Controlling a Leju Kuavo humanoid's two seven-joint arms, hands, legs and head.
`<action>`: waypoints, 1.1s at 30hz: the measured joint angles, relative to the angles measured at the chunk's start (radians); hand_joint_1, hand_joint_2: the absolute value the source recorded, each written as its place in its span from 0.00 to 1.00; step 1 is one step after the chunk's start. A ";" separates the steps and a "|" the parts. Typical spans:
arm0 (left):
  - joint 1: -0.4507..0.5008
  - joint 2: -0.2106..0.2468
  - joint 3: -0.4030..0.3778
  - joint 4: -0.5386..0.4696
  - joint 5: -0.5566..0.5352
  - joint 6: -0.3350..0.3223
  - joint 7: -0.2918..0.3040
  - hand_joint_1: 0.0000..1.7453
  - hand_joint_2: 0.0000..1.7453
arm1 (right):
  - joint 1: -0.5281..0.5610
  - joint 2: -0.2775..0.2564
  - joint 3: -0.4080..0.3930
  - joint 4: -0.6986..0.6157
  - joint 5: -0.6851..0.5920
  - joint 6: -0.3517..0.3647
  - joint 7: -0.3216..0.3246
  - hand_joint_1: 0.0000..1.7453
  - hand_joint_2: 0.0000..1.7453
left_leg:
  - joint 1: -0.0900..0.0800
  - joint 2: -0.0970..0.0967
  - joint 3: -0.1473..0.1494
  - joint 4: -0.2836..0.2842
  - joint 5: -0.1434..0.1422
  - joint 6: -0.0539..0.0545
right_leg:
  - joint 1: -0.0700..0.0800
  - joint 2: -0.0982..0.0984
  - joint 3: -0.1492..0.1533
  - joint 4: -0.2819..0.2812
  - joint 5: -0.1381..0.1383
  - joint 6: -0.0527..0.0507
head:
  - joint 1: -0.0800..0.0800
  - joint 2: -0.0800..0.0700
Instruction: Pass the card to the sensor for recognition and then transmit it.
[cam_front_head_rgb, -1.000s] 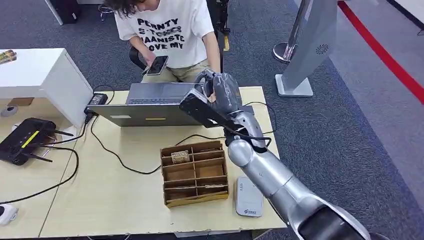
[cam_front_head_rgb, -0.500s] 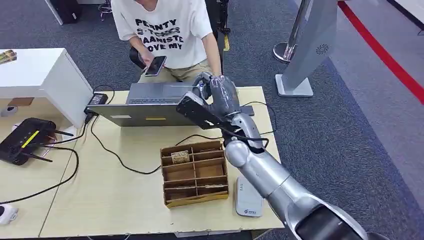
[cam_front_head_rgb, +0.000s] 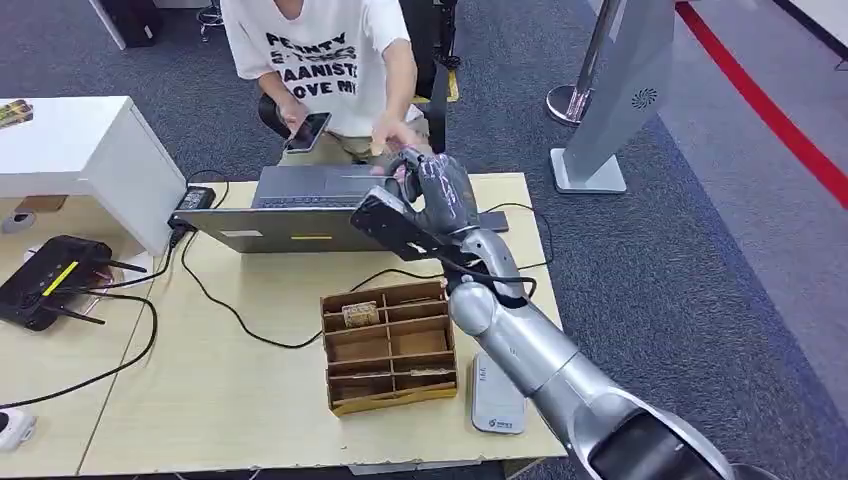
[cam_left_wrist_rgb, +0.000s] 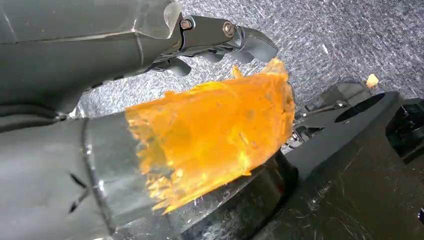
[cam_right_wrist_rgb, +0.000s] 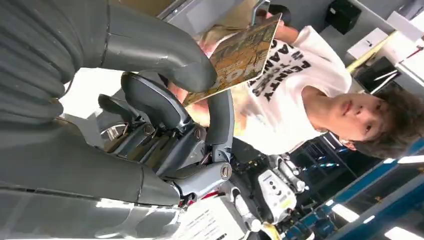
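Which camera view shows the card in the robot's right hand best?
The right wrist view: the card shows its printed face, pinched between the thumb and a finger of the right hand, held out toward the person. In the head view the right hand covers the card. The left wrist view looks at carpet.

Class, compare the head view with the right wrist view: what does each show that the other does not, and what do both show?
Head view alone: the pale wooden table, the brown cardboard compartment box, the grey open laptop, the white flat card reader and the black router.

Right wrist view alone: the printed yellow-brown card pinched by the right robot hand, and ceiling lights beyond.

Both: that right robot hand and the seated person in a white lettered T-shirt, reaching toward it.
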 joint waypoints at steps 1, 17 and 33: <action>0.000 0.000 0.000 0.000 0.000 0.000 0.000 0.00 0.00 | 0.000 0.000 0.000 0.000 0.000 0.000 -0.001 1.00 1.00 | 0.000 0.000 0.000 0.000 0.000 0.000 | 0.000 0.000 0.000 0.000 0.000 0.000 | 0.000 0.000; 0.000 0.000 0.000 0.000 -0.001 0.000 0.000 0.00 0.00 | 0.001 0.000 0.000 0.019 0.009 0.002 -0.002 0.00 1.00 | 0.000 0.000 0.000 0.000 0.000 0.000 | 0.000 0.000 0.000 0.000 0.000 0.000 | 0.000 0.000; 0.002 0.000 0.000 0.000 0.019 0.002 -0.003 0.00 0.00 | 0.054 0.005 -0.001 0.005 -0.079 0.047 -0.057 0.00 0.00 | 0.000 0.000 0.000 0.000 0.000 0.000 | 0.000 0.000 0.000 0.000 0.000 0.000 | 0.000 0.000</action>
